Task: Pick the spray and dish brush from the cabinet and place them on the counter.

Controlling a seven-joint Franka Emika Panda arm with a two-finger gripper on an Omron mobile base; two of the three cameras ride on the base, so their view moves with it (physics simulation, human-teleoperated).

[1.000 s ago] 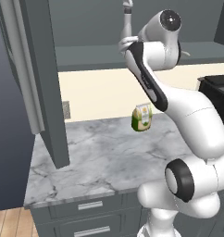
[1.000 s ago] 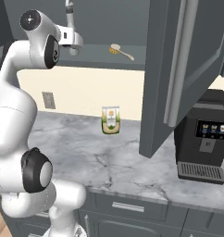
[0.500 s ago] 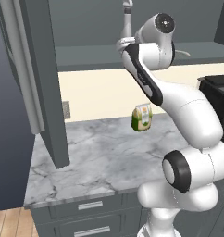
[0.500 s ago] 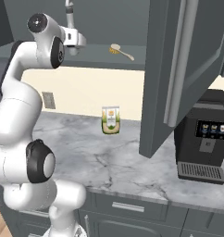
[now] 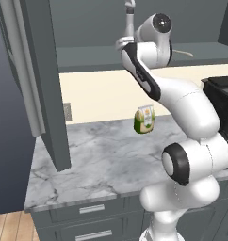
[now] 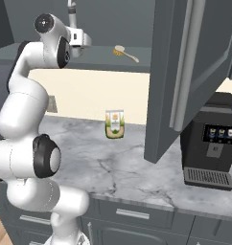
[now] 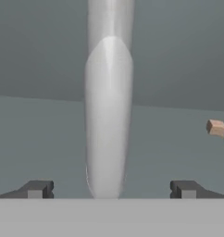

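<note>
Fingers [image 7: 37,189] of our gripper [image 7: 110,190] stand wide apart, with the spray [image 7: 109,120] upright between them on the cabinet [image 5: 111,56] shelf, touching neither. Off to their right in our hand view lies the dish brush [image 6: 125,52].

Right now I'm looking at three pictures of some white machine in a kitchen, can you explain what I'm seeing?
It is a white robot arm in a computer-drawn kitchen. Two pictures come from cameras behind it, left and right; the third looks out from its hand. The gripper is open, holding nothing, its fingertips either side of the spray, a pale bottle standing on the shelf of the open cabinet. The dish brush lies further along that shelf. On the counter stand a green-and-cream pouch and a black coffee machine.
</note>
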